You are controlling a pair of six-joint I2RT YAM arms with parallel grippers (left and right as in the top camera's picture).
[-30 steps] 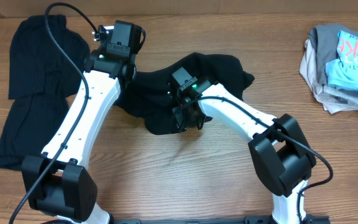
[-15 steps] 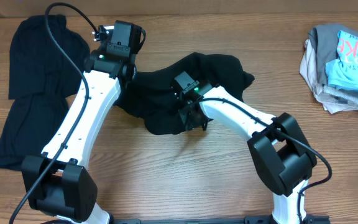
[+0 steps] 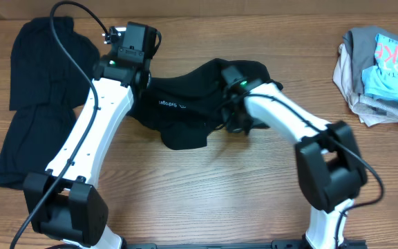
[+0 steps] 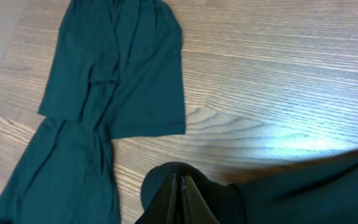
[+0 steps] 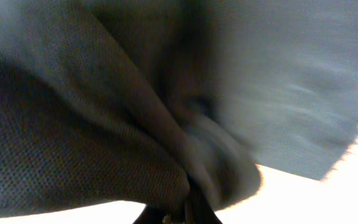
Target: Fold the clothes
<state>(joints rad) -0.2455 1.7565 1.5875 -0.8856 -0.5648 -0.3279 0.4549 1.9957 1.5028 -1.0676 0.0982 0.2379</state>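
A black garment (image 3: 185, 114) with small white lettering (image 3: 168, 104) lies bunched and stretched at the table's middle. My left gripper (image 3: 142, 81) is shut on its left edge; in the left wrist view the closed fingers (image 4: 178, 200) pinch the dark fabric (image 4: 291, 193). My right gripper (image 3: 228, 119) is shut on the garment's right part. Up close in the right wrist view, bunched black cloth (image 5: 92, 124) fills the frame above the gripper (image 5: 188, 214). A second black garment (image 3: 40, 104) lies flat at the far left, also seen in the left wrist view (image 4: 117, 81).
A pale pile of beige, grey and light-blue printed clothes (image 3: 378, 69) sits at the right edge of the wooden table (image 3: 206, 187). Both white arms reach in from the near edge.
My right gripper has shut on the black garment and moved right and away, stretching the cloth and baring its white lettering. The left arm has stayed put.
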